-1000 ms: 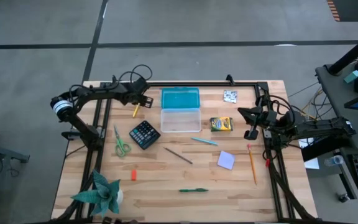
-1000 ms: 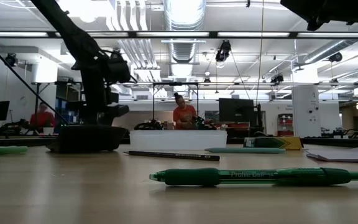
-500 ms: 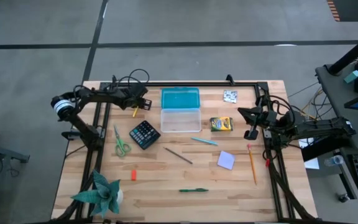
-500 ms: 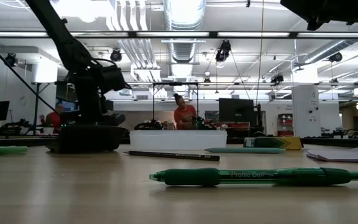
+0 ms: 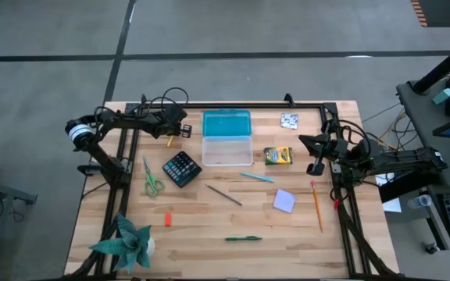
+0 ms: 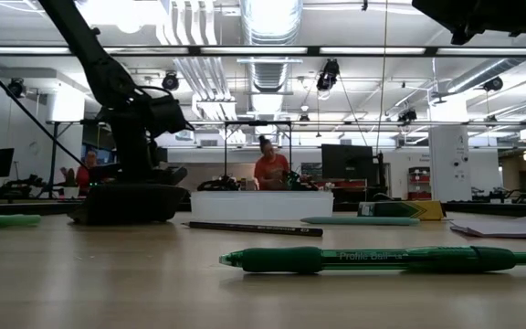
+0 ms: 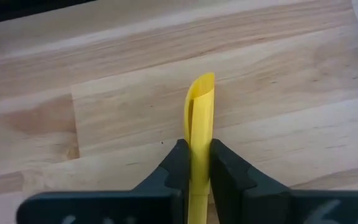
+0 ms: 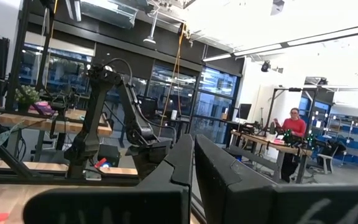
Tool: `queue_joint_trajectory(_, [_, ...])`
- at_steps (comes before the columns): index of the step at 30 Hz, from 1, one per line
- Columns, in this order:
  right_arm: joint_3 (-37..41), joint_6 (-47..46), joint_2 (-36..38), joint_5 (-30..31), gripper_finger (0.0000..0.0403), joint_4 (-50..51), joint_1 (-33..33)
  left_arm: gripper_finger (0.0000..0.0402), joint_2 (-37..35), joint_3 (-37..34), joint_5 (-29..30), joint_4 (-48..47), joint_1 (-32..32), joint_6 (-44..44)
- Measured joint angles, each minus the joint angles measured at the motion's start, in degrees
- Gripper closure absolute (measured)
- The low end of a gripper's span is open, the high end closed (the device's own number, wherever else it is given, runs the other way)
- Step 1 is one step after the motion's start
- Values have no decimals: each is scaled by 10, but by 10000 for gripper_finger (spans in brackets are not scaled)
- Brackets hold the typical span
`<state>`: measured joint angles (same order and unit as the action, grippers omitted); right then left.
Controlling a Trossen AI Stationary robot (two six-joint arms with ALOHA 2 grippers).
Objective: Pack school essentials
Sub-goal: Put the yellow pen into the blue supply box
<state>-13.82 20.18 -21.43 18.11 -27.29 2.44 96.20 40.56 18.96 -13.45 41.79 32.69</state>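
Left pincer (image 7: 194,163), at the pale wooden surface's (image 5: 209,226) far left near the clear plastic box (image 5: 226,139), clamps the short yellow marker (image 7: 199,130); right pincer (image 8: 193,163), fingers pressed together, waits at the right edge.

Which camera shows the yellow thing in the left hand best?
The left wrist view: the yellow piece fills the frame, pinched by the left hand over the table. The high view shows only a small yellow sliver. The low and right wrist views don't show it.
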Motion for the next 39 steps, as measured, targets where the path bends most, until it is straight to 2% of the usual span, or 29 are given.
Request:
queue_joint_trajectory(4, [0,0,0,0,394,0,0,382,-34,0,5,-1,-8,0])
queue_joint_trajectory(13, [0,0,0,0,394,0,0,396,-183,1,-9,-38,-48,-1])
queue_joint_trajectory(18, [0,7,0,5,394,0,0,395,-242,12,-38,-3,-112,-17])
queue_joint_trajectory(22, [0,8,0,17,394,1,0,397,-253,26,-17,-5,-157,-21])
queue_joint_trajectory(27, [0,16,0,17,394,0,0,399,-237,9,-4,-10,-162,-40])
queue_joint_trajectory(29, [0,19,0,17,394,0,0,400,-222,-2,-5,-9,-162,-85])
queue_joint_trajectory(32, [0,23,0,17,394,0,0,400,-202,-15,-13,4,-162,-223])
queue_joint_trajectory(34, [0,24,0,17,394,0,0,401,-195,-39,-63,40,-163,-300])
queue_joint_trajectory(35, [0,25,0,18,394,0,0,401,-193,-54,-87,72,-163,-314])
queue_joint_trajectory(37, [0,25,0,21,394,2,0,401,-193,-75,-90,119,-156,-316])
queue_joint_trajectory(39, [0,25,0,29,394,8,0,401,-197,-86,-37,119,-146,-289])
